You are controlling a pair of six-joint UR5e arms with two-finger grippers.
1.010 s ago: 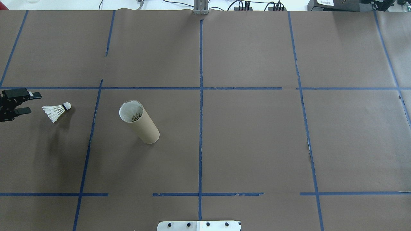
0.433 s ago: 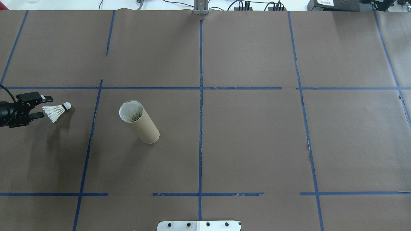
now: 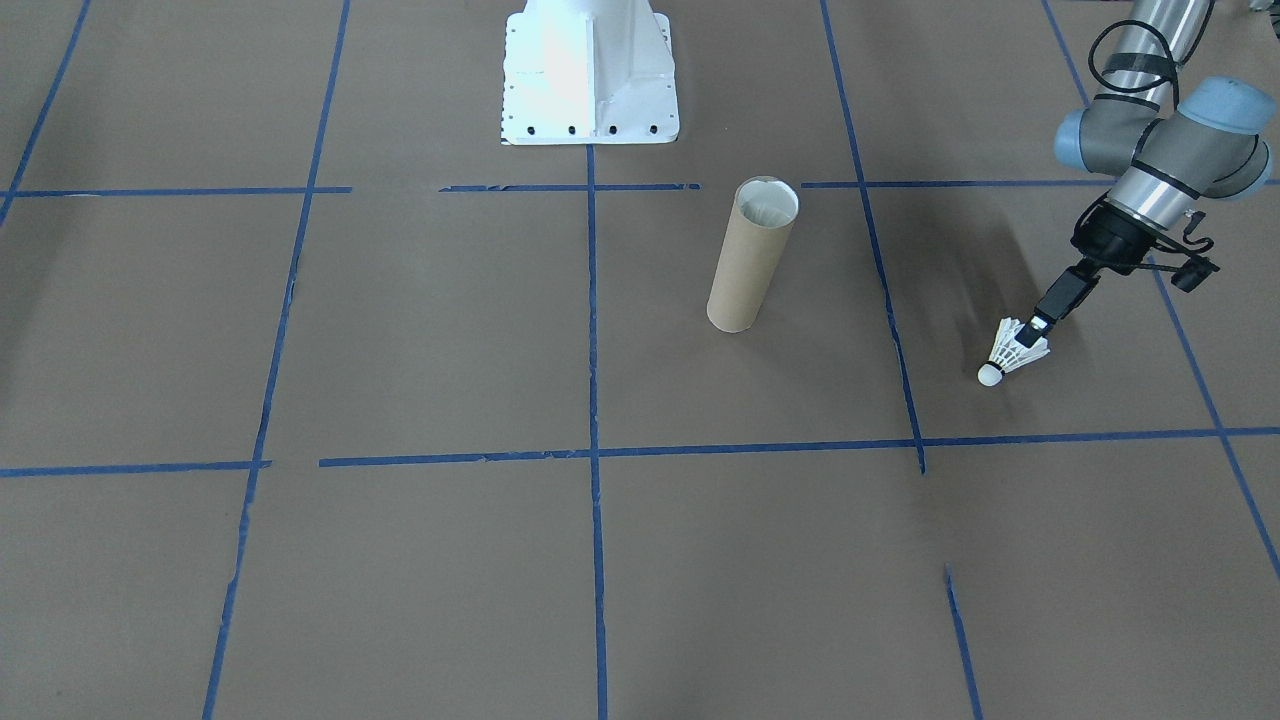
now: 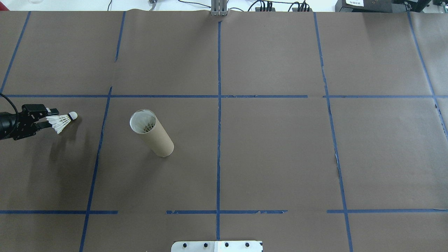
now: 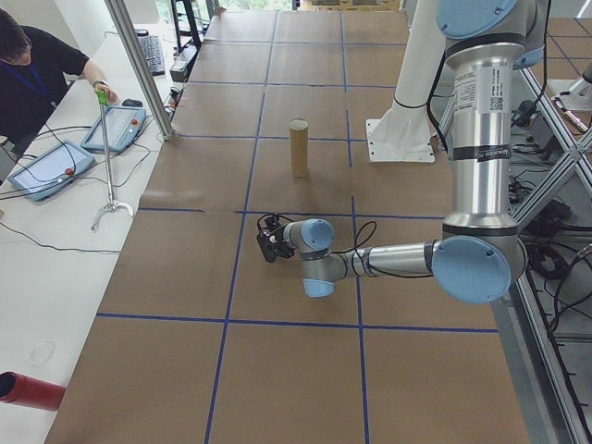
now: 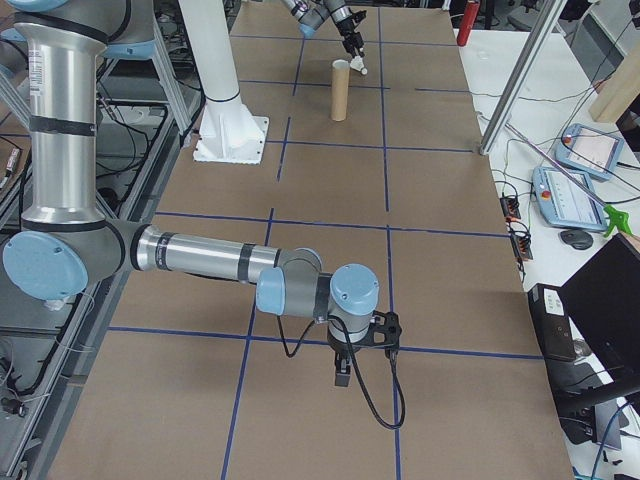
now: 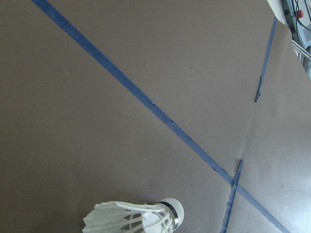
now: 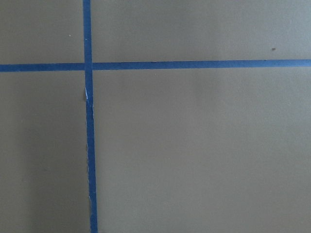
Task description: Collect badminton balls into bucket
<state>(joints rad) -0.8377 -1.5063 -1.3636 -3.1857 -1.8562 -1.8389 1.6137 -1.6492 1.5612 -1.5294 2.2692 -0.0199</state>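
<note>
I see left gripper (image 4: 52, 117) spread, fingers either side of shuttlecock (image 4: 63, 121) skirt | tube (image 4: 152, 133) upright, well beyond its fingertips | right gripper (image 6: 341, 377): can't tell

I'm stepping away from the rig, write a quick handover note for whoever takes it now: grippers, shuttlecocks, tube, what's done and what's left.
Left gripper: open, fingers on either side of the feather skirt of the loose shuttlecock, not closed on it.
Right gripper: parked over bare table far from the work; whether it is open cannot be told.
Loose shuttlecock: lying on its side on the table, cork pointing toward the tube.
Cardboard tube: upright, apart from the shuttlecock, with at least one shuttlecock already inside.
Left to do: close on the skirt, lift, carry to the tube and drop it in.
</note>
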